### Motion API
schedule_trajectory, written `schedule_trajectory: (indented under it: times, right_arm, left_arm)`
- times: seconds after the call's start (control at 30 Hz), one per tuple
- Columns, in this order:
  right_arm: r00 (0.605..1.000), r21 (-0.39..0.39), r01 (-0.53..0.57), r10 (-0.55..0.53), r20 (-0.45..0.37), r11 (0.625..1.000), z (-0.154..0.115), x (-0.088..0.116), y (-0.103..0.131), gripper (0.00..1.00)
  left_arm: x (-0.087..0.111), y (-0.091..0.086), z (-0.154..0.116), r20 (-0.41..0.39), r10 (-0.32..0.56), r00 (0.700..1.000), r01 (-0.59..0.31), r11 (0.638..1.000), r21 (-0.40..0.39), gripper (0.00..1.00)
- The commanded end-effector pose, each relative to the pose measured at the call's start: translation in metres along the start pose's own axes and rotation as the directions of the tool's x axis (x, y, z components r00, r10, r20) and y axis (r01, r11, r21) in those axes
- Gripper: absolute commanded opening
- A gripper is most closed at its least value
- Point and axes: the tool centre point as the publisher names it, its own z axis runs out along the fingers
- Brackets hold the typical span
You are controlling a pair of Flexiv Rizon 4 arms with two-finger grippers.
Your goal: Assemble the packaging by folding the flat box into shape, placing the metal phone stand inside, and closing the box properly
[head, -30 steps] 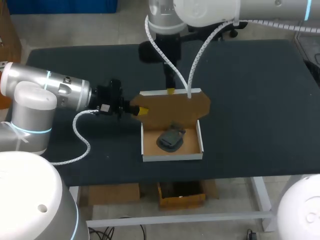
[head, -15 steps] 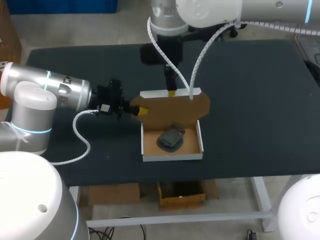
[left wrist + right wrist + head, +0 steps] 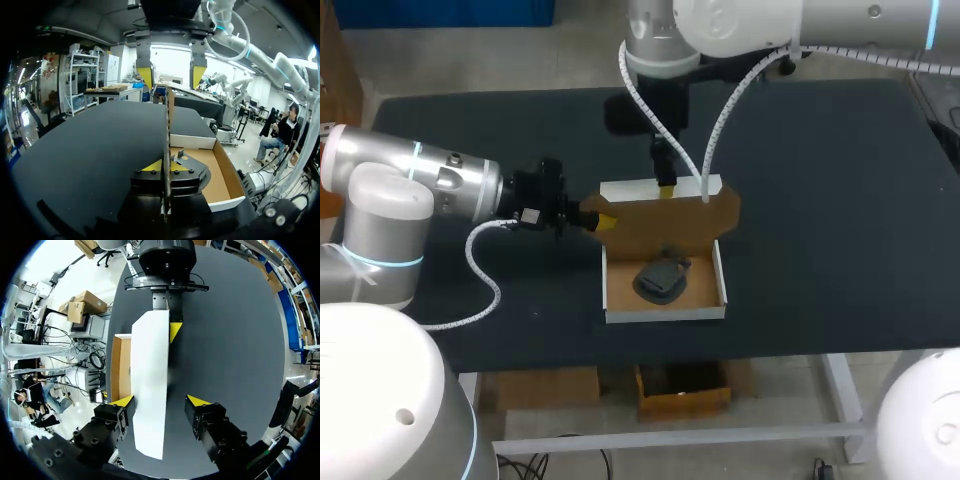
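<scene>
A cardboard box [image 3: 665, 300], white outside and brown inside, lies open on the black table. In it rests the dark metal phone stand [image 3: 660, 278]. The brown lid [image 3: 670, 218] stands upright along the back wall. My left gripper [image 3: 604, 222] is shut on the lid's left edge; in the left wrist view that edge [image 3: 167, 130] runs between its yellow tips [image 3: 161, 165]. My right gripper [image 3: 666, 186] hangs over the lid's top edge, open. In the right wrist view the lid's white face [image 3: 150, 390] stands between its fingers [image 3: 161, 401], close to one fingertip [image 3: 125, 401].
The black table [image 3: 820, 200] stretches bare to the right of the box and behind it. My left arm [image 3: 430, 185] lies low across the table's left side. The box's front wall [image 3: 665, 314] sits near the table's front edge.
My right gripper has shifted slightly to the right and down towards the lid's top edge. The left gripper, lid and box have stayed in place.
</scene>
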Motion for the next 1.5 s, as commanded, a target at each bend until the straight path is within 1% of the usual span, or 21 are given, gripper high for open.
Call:
schedule_trajectory:
  times: [0.03,0.13,0.2,0.4,0.77,0.9,1.2,1.23,1.37,1.43,1.5]
  right_arm:
    - [1.000,0.000,0.005,-0.005,-0.013,1.000,0.001,-0.003,0.000,0.60]
    - [1.000,0.001,0.011,-0.011,-0.018,1.000,0.002,-0.005,0.001,0.57]
    - [1.000,0.003,0.014,-0.014,-0.021,1.000,0.002,-0.005,0.002,0.50]
    - [0.999,0.001,0.024,-0.024,-0.032,1.000,0.005,-0.007,0.003,0.46]
    - [0.998,0.001,0.036,-0.036,-0.050,0.999,0.008,-0.009,0.005,0.43]
    - [0.998,0.005,0.031,-0.031,-0.060,1.000,0.010,-0.010,0.005,0.38]
    - [0.997,0.009,0.010,-0.009,-0.076,1.000,0.014,-0.012,0.005,0.35]
    - [0.997,0.009,0.003,-0.002,-0.083,1.000,0.016,-0.014,0.006,0.33]
    - [0.996,0.012,-0.006,0.007,-0.090,1.000,0.017,-0.016,0.007,0.28]
    - [0.996,0.013,-0.008,0.009,-0.092,1.000,0.018,-0.017,0.009,0.20]
    - [0.995,0.017,-0.013,0.014,-0.094,1.000,0.018,-0.017,0.010,0.16]
  left_arm:
    - [0.001,0.004,0.003,0.001,0.001,1.000,-0.001,1.000,0.003,0.00]
    - [0.001,0.004,0.003,0.001,0.001,1.000,-0.001,1.000,0.003,0.00]
    - [0.001,0.004,0.003,0.001,0.001,1.000,-0.001,1.000,0.003,0.00]
    - [0.001,0.004,0.003,0.001,0.001,1.000,-0.001,1.000,0.003,0.00]
    - [0.001,0.004,0.003,0.001,0.001,1.000,-0.001,1.000,0.003,0.00]
    - [0.001,0.004,0.003,0.001,0.001,1.000,-0.001,1.000,0.003,0.00]
    - [0.001,0.004,0.003,0.001,0.001,1.000,-0.001,1.000,0.003,0.00]
    - [0.001,0.004,0.003,0.001,0.001,1.000,-0.001,1.000,0.003,0.00]
    - [0.001,0.004,0.003,0.001,0.001,1.000,-0.001,1.000,0.003,0.00]
    - [0.001,0.004,0.003,0.001,0.001,1.000,-0.001,1.000,0.003,0.00]
    - [0.001,0.004,0.003,0.001,0.001,1.000,-0.001,1.000,0.003,0.00]
